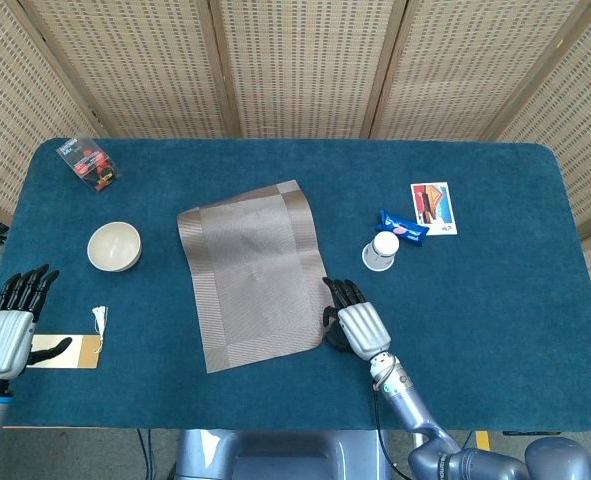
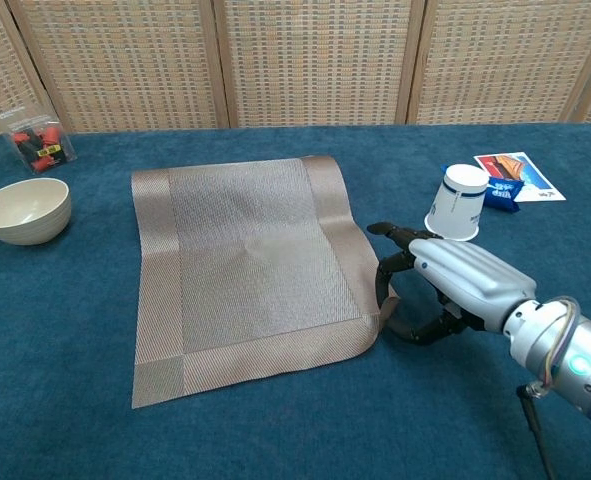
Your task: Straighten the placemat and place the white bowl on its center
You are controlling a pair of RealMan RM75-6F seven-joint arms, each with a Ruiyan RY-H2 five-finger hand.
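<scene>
Right hand [image 2: 445, 285] pinches the lower right corner of the placemat [image 2: 245, 265], thumb under the lifted edge, fingers curled over it; corner curls up off the table [image 1: 495, 290]. Left hand [image 1: 5, 330] at lower left of head view, fingers spread, holding nothing, resting near a tan tag [image 1: 65, 349]. Placemat at frame centre, skewed: long edges tilt against the table edge. White bowl [image 1: 114, 246] sits left of the mat, well apart from it, upright.

Step in hand, as I judge: dragging the corner to square the mat. To do it well, keep the pinch low and pull flat along the cloth so the weave doesn't buckle; swing the corner until the mat's border runs parallel to the table front, then release and press it flat. Bowl comes after.

Mat: woven, grey-brown, thin and floppy, darker ribbed border, rectangular. Table cover: blue, felt-like, likely grippy. Bowl: smooth, glossy cream, round, rigid. Right of the mat: a white paper cup [image 1: 381, 250] upside down, blue wrapper [image 1: 403, 228]
</scene>
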